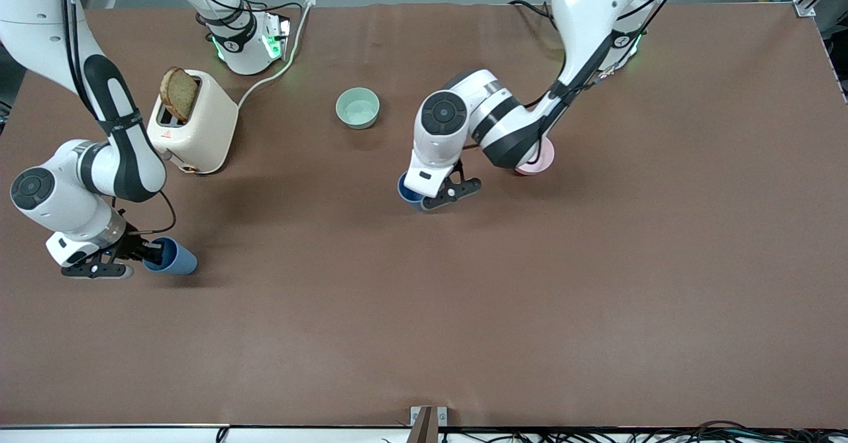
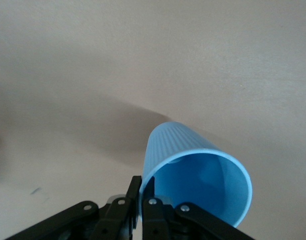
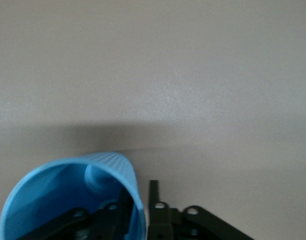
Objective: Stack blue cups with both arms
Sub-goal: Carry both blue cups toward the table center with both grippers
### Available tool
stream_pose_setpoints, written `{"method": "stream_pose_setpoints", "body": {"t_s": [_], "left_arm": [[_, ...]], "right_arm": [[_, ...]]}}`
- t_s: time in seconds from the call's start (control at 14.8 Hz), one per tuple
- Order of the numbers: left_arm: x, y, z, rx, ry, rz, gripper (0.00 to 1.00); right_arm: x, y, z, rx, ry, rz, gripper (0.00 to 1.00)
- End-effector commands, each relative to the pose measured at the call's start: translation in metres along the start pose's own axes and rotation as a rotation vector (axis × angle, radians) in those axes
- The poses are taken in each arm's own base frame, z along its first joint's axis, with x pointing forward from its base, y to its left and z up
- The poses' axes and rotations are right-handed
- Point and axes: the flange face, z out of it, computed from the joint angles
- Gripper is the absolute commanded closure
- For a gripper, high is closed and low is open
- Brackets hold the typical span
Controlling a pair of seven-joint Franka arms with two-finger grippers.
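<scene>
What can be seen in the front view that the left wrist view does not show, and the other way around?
Only the front view shows the toaster holding a bread slice, the pale green bowl, the pink bowl, and the right gripper closing on its own blue cup.

Only the left wrist view shows the cup's ribbed wall, its open inside, and one finger outside the rim, one inside.

Both show the left gripper gripping the other blue cup over the brown table.

Even overhead light, soft shadows on the table (image 1: 464,284) (wrist views slightly hazy).
</scene>
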Motion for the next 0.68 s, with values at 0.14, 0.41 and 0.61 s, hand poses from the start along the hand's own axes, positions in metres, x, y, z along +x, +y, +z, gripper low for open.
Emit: {"method": "stream_pose_setpoints", "body": {"t_s": [0.14,0.41,0.61], "left_arm": [[0.016,0.009,0.019,-0.084,0.028,-0.028,0.99],[0.026,0.008,0.019,-0.110,0.045,-0.046,0.34],[0.050,0.004,-0.031,-0.133,0.101,-0.071,0.00]], "right_arm": [[0.020,-0.009,-0.055,0.052,-0.067,0.009,0.99],[0.046,-0.051,-0.113,0.195,-0.122,0.110,0.99],[0.050,-0.129,-0.159,0.201,-0.123,0.216,0.99]]}}
